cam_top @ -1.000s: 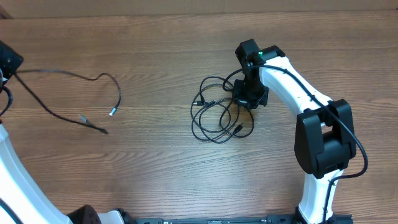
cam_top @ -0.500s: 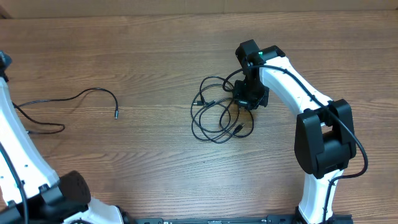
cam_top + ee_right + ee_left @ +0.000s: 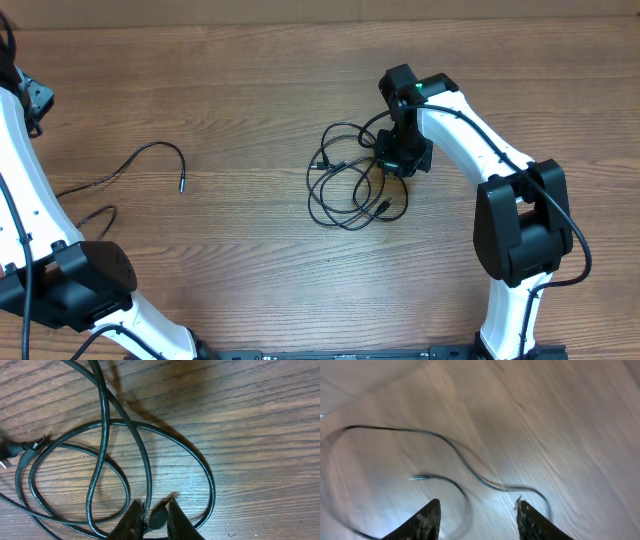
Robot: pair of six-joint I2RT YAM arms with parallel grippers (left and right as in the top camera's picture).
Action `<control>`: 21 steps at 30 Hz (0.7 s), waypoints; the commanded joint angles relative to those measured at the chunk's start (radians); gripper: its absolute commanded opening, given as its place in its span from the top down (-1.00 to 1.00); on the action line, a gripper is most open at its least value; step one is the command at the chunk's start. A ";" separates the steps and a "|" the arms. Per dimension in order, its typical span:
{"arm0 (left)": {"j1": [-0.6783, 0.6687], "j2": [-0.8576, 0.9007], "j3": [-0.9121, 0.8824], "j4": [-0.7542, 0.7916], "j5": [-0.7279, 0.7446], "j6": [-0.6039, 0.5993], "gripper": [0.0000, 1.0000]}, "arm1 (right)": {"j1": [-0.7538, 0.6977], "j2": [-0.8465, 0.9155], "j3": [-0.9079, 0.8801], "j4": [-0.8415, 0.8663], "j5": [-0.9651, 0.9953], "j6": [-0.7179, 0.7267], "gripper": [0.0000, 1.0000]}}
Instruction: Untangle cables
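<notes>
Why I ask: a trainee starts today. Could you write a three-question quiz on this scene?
1. True or false: the left hand grips a cable.
2. Which one pinches the tangle: A, the left hand, or B, the right hand?
3. Fill in: the loose cable lies on the ___ arm's side.
Key: 1 false; 2 B; 3 left.

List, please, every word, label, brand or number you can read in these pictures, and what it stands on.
None: no text shows on the table, the cables or the arms. The left wrist view is too blurred to tell.
</notes>
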 commanded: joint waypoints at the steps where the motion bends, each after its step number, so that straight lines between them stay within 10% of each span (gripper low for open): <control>1: -0.047 0.007 0.014 -0.003 0.252 0.087 0.03 | -0.003 -0.025 0.001 0.002 0.009 -0.003 0.72; 21: -0.428 0.008 -0.413 0.063 0.265 0.123 -0.46 | -0.003 -0.025 0.001 -0.002 0.008 -0.003 0.72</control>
